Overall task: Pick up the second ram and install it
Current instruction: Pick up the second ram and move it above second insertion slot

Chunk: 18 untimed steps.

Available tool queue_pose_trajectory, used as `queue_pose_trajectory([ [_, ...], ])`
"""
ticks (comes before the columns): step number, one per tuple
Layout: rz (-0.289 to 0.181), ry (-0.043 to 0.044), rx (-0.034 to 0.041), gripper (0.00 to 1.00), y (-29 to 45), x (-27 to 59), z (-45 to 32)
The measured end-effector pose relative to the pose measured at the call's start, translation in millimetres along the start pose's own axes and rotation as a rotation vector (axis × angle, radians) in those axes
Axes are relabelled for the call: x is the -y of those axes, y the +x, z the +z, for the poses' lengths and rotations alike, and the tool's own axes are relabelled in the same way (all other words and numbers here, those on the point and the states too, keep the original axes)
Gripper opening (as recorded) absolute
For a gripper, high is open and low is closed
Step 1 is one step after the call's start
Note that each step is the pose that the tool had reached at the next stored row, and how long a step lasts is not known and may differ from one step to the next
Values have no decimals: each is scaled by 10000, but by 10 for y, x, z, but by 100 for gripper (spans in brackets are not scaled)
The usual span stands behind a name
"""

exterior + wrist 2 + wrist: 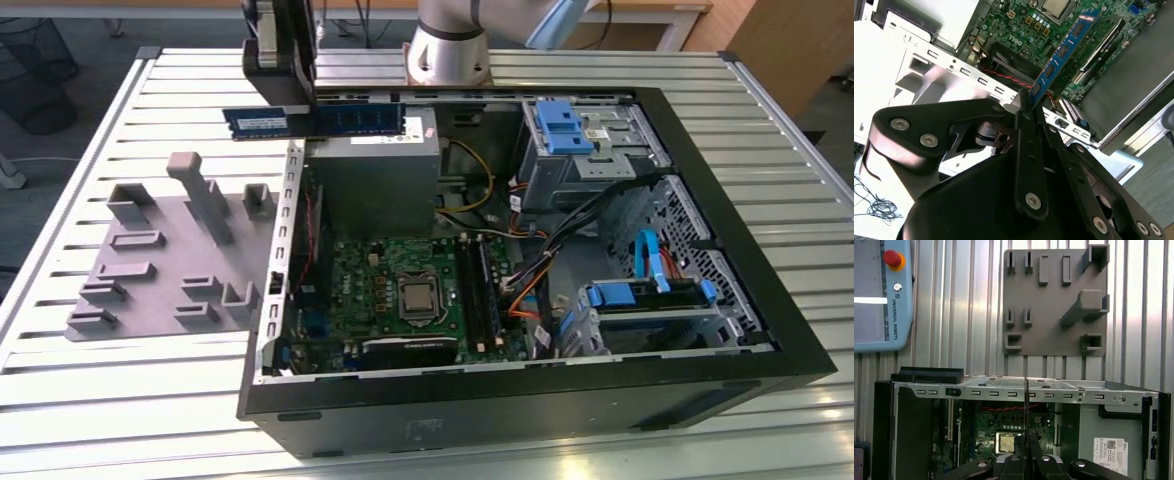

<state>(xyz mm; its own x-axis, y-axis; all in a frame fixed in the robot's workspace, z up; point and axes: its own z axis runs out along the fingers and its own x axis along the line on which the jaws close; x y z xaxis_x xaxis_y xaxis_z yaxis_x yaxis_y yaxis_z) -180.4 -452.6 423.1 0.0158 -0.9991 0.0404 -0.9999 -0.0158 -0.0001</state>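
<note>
A slatted metal table (94,400) carries an open black computer case (534,405) lying on its side. Inside it the green motherboard (360,285) lies flat, with the processor socket (418,297) near its middle and dark memory slots (477,290) just beside that, toward the exterior view's right. On the table at the exterior view's left, just beside the case wall, sits the grey tray (140,300) with its raised blocks. In the first wrist view the tray (1054,315) lies beyond the case's rim, and a control pendant with a red button (879,295) rests on the slats well apart from it.

The gripper (303,103) hangs over the case's far corner, on the exterior view's left. Its jaws are drawn together, clamped on the second ram (360,119). In the second wrist view the two fingers (1024,125) press against the flat faces of the blue stick (1064,50). The stick reaches out past the fingertips, its row of dark chips in sight. The second ram is held in the air, level, above the case's edge and clear of the motherboard. In the first wrist view it appears edge-on as a thin line (1026,405) rising from the gripper (1026,457).
</note>
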Motion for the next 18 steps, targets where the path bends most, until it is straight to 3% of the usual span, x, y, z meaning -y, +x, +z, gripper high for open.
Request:
queue_pose_trajectory([
  [18,-1,0,0,14,2,107,0],
])
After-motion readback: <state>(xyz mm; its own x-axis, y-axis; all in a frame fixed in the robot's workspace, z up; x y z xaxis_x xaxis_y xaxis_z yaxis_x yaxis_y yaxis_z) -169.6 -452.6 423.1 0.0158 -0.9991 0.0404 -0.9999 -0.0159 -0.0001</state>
